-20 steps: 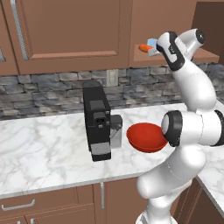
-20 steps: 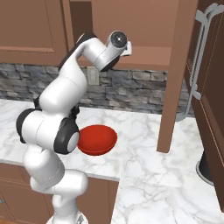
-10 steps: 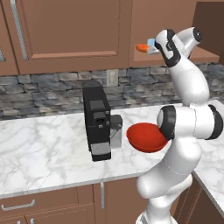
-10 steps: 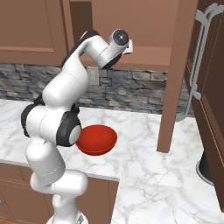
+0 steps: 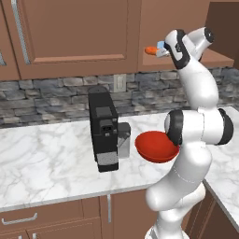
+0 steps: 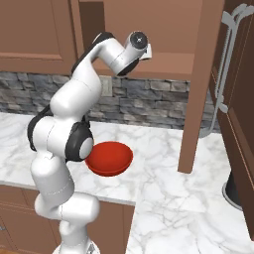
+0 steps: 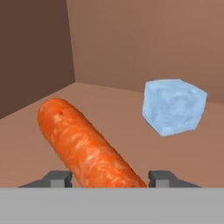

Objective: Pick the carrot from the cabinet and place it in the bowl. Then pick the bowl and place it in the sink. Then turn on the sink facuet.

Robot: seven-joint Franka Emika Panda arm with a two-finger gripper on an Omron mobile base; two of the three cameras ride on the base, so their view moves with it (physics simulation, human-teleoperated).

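Pincer spread wide, fingertips flanking carrot on cabinet shelf; contact unclear.

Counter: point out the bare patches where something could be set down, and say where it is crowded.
The marble counter lies bare left of the black coffee machine. In the right base view, marble right of the red bowl is bare too. Crowded: the cabinet shelf, where the carrot and pale blue cube sit beside the pincer.
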